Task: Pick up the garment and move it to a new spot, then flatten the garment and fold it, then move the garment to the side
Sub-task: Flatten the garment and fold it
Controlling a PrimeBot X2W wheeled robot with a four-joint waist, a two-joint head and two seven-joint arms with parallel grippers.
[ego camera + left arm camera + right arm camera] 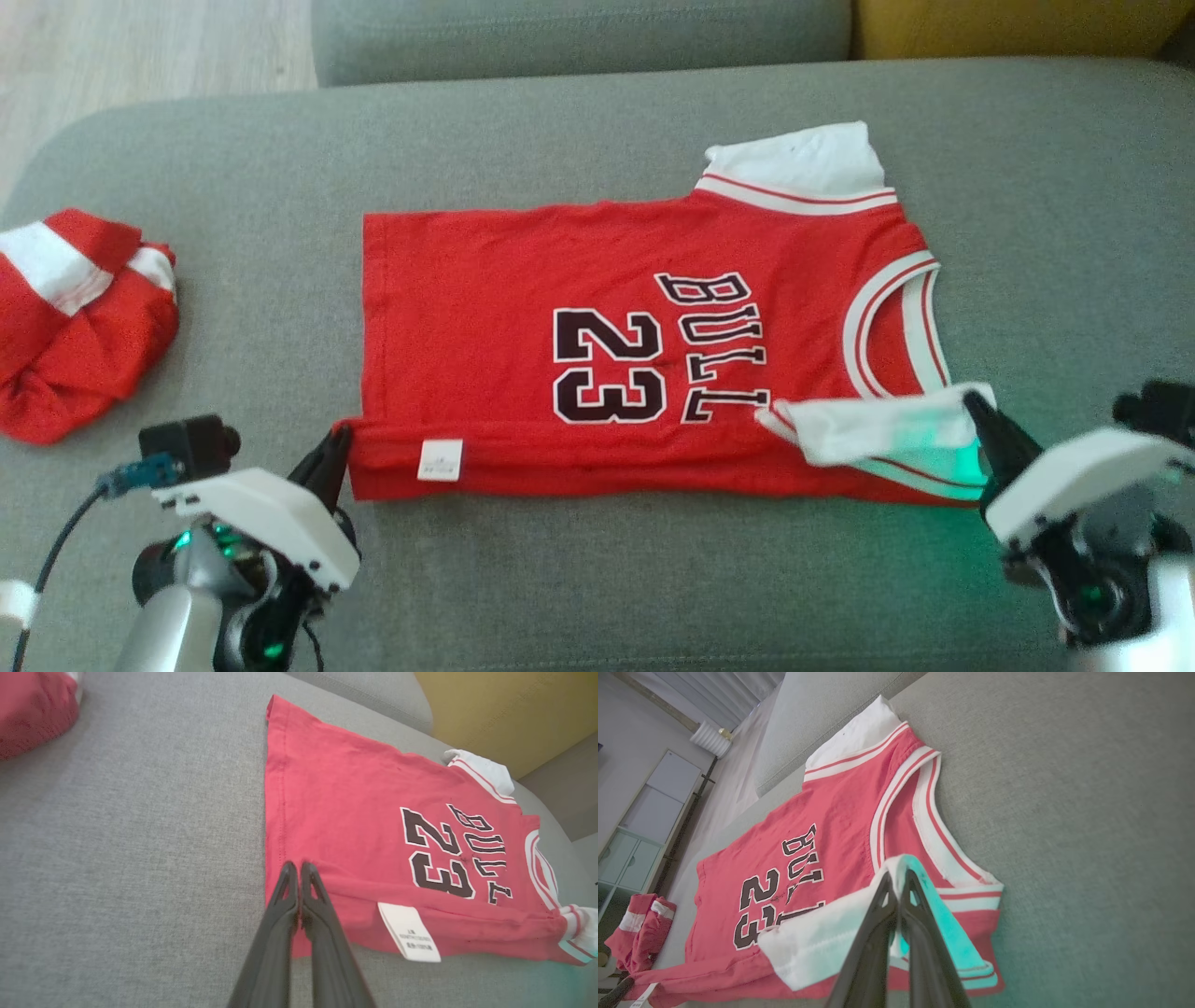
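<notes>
One red jersey [523, 280], clamped by left pincer [338, 439] at hem, right pincer [976, 401] at sleeve; one crumpled garment [75, 345], partly cut off.

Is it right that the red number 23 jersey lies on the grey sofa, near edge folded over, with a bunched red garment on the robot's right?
No: the bunched red garment lies on the robot's left, as the head view shows. The jersey does lie on the grey sofa, near edge folded over.

The garment [616, 345] lies on the middle of the sofa seat [597, 579], a bundled cloth [75, 327] well apart to its left. The left gripper [336, 446] meets its near left corner, the right gripper [978, 411] its near right
</notes>
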